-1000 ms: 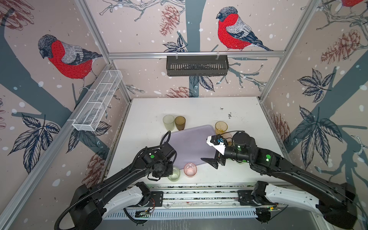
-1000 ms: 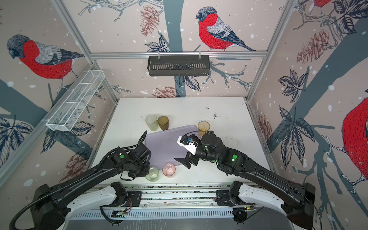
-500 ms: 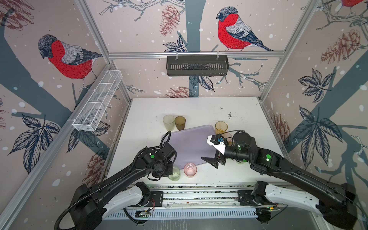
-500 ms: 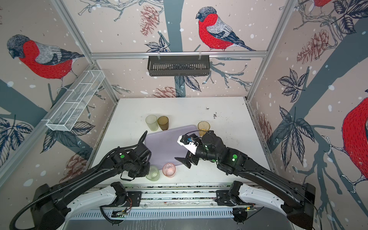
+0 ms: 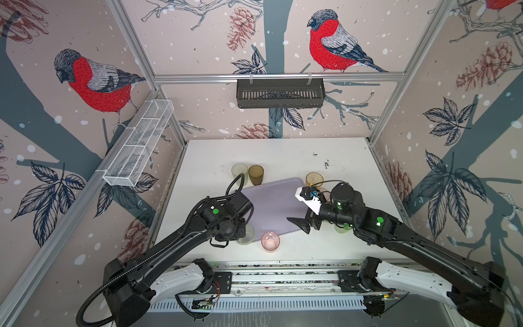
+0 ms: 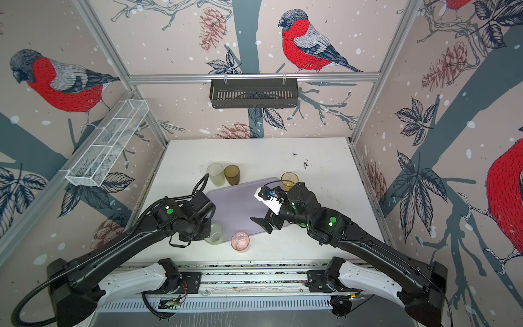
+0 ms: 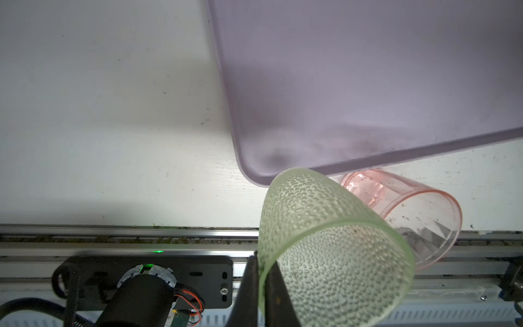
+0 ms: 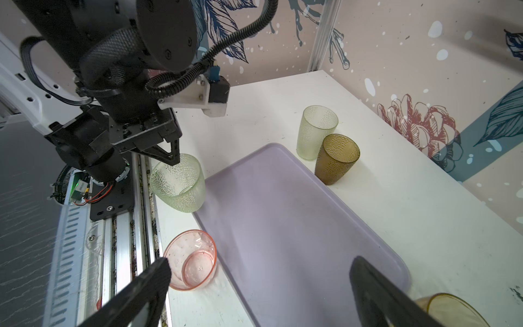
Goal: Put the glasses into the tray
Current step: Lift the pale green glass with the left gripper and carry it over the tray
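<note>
The left tool (image 7: 261, 262) is clamped on the rim of a pale green tumbler (image 7: 334, 249). The tumbler is translucent, dimpled and tilted, just beside the near left corner of the smooth lavender plastic tray (image 7: 368, 85). A faceted pink tumbler (image 7: 418, 215) stands beside it on the white bench (image 7: 113, 113). The right tool (image 8: 259, 271), fingers apart, hovers over the tray's near right corner.

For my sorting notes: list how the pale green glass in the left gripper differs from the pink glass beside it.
The pale green glass has a pebbled wall; the pink glass looks smoother, with facets near its base. The left gripper pinches the pale green glass by its rim; the pink glass stands free, untouched. Both are translucent, open end up, at the near edge of the tray, not in it.
</note>
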Robot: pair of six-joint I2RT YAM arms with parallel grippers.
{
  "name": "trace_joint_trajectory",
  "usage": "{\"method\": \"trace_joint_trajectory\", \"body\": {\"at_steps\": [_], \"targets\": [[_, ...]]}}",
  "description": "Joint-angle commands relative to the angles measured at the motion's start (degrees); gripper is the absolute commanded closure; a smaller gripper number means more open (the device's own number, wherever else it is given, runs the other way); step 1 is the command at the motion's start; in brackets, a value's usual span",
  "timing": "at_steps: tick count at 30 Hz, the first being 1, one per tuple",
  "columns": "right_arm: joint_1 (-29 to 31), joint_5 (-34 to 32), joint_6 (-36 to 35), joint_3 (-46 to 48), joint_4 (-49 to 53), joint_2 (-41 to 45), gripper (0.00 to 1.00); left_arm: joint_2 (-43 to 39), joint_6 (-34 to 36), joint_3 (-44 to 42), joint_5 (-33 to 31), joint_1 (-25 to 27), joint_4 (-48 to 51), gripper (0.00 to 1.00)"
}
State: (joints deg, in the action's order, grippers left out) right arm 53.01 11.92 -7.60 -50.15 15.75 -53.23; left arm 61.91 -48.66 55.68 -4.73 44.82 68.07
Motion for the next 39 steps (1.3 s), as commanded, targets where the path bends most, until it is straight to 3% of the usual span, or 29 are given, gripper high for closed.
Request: {"method": "trace_joint_trajectory", "body": {"at_steps": [1, 7, 14, 23, 39], "targets": [[-1.5, 0.1, 1.6, -0.8, -2.9, -0.2, 0.01, 2.6, -0.5, 4.7, -7.6, -0.8, 5.7, 0.98], [-4.5, 2.1, 4.2, -1.8, -3.3, -1.0, 0.01, 9.5, -0.4, 11.1, -8.7, -5.2, 6.1, 1.00], [-5.4, -1.3, 7.2, -0.9, -4.3, -2.1, 0.00, 16.6, -2.3, 17.5, -7.4, -7.3, 6.1, 1.00], [-5.4, -3.1, 9.5, -1.5, -5.7, -3.3, 0.00, 20.3, -6.1, 18.8, -9.1, -8.4, 2.3, 1.00], [-4.8, -7.4, 12.3, -3.2, -5.2, -5.8, 0.00, 22.2, -3.6, 19.5, -7.6, -12.0, -4.2, 1.00]]}}
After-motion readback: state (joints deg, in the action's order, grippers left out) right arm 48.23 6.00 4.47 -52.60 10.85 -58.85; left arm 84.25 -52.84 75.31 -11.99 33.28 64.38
